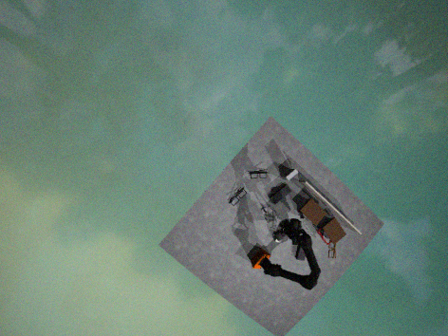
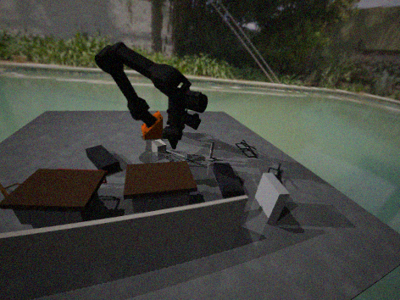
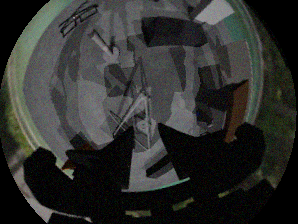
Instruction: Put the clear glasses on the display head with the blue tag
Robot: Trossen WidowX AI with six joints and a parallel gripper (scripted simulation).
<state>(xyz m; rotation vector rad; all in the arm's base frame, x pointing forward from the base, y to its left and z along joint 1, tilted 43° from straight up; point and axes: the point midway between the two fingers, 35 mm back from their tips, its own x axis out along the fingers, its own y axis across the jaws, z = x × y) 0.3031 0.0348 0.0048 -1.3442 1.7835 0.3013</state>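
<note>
The clear glasses are a thin wire-like frame lying on the grey table, just ahead of the fingers. My gripper points down at the table beside them, partly open, with nothing between the fingers. Two brown-topped blocks stand behind the low wall. I cannot make out a blue tag or any head shape on them.
Two dark-framed glasses lie further out. Dark blocks, a white block and a long grey wall stand around the brown blocks. The arm's orange base is near the gripper. Water surrounds the table.
</note>
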